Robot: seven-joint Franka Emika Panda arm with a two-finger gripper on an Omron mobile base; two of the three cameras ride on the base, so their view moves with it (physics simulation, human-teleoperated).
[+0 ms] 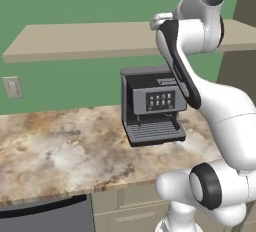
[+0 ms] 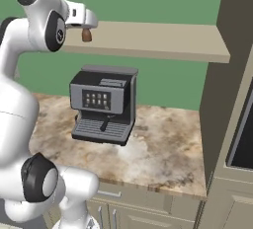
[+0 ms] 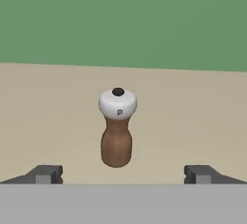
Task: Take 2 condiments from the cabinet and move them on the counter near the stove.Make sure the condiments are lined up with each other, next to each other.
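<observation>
My jaws spread wide, level with shelf (image 2: 163, 43), brown shaker (image 3: 116, 129) upright at 12 o'clock between fingertips (image 3: 46, 174), lined up for grab.

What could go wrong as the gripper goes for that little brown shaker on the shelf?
The shaker is small, narrow-waisted and upright, so a fingertip of the open gripper could nudge it and tip it over on the shelf before closing. If knocked off, it might drop onto the coffee machine below.
</observation>
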